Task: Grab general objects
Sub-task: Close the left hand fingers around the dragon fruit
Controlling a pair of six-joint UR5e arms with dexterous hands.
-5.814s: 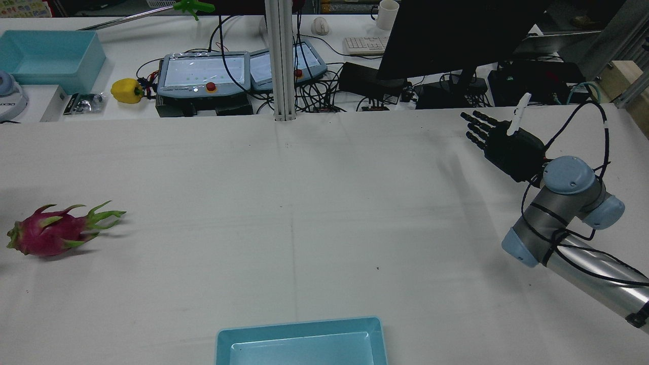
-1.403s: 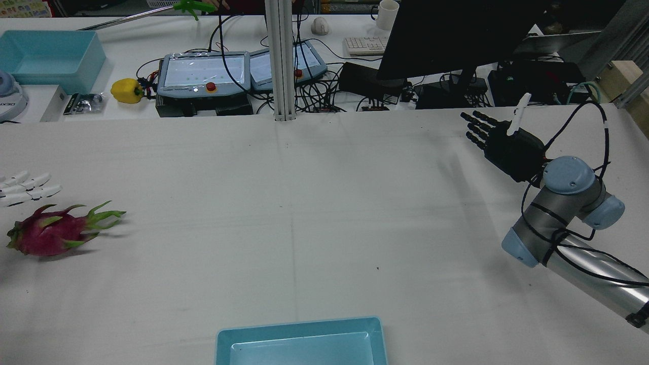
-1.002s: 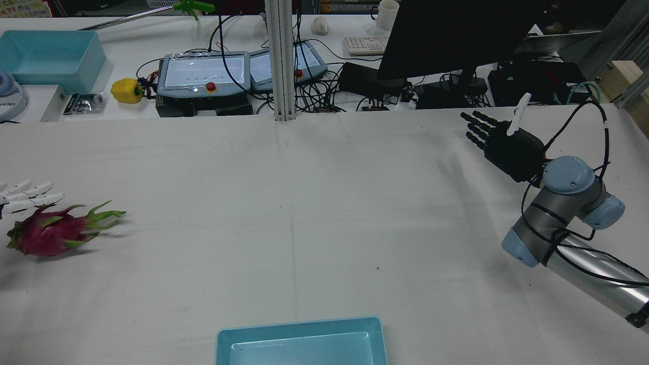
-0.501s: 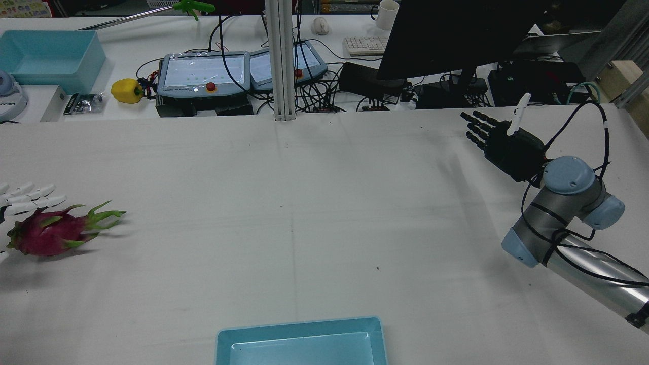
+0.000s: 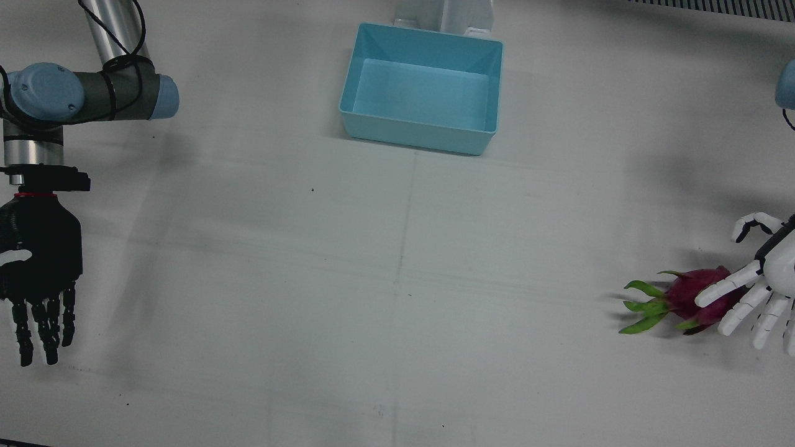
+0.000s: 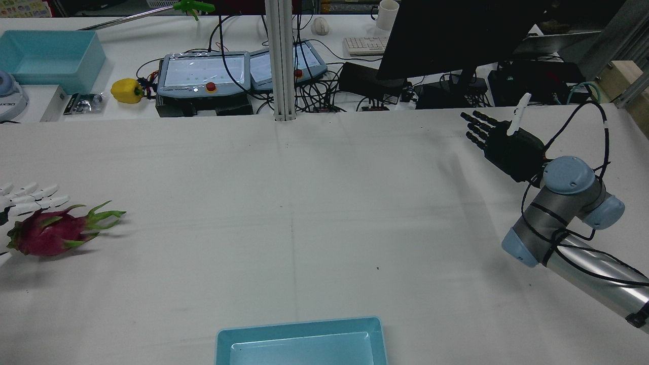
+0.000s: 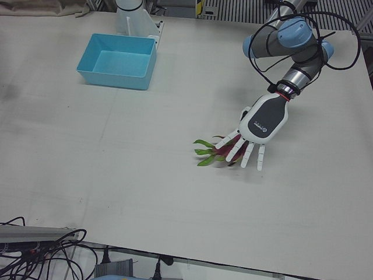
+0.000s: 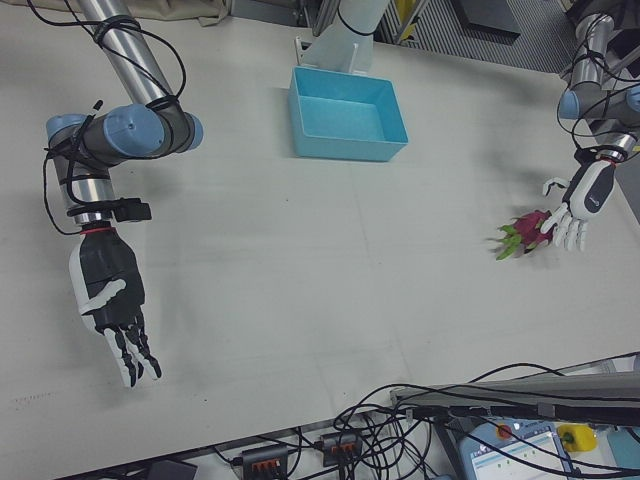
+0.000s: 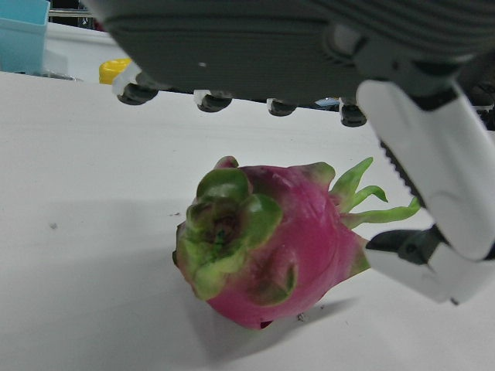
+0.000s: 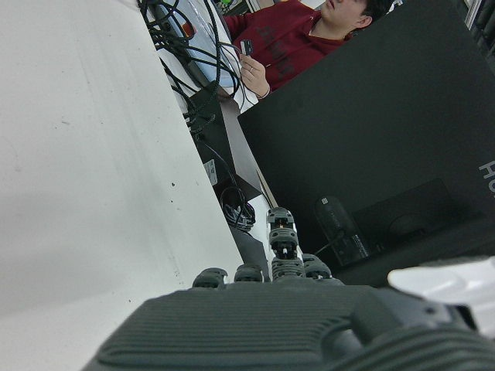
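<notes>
A pink dragon fruit point(image 5: 683, 299) with green scales lies on the white table; it also shows in the rear view point(image 6: 48, 233), the left-front view point(image 7: 215, 153), the right-front view point(image 8: 525, 233) and the left hand view point(image 9: 271, 243). My white left hand point(image 5: 761, 292) hovers open just over the fruit, fingers spread above it and thumb apart; it shows in the left-front view point(image 7: 256, 128) and at the rear view's left edge point(image 6: 25, 197). My black right hand point(image 5: 37, 273) is open and empty far across the table, also in the rear view point(image 6: 502, 142).
A light-blue bin point(image 5: 422, 87) stands at the table's middle near the pedestals, also in the left-front view point(image 7: 116, 61). Behind the table in the rear view are pendants point(image 6: 203, 76), cables, a monitor and a yellow pepper point(image 6: 127, 90).
My left hand came in from the left edge and moved down and over the dragon fruit. The fruit and the right arm have not moved.
</notes>
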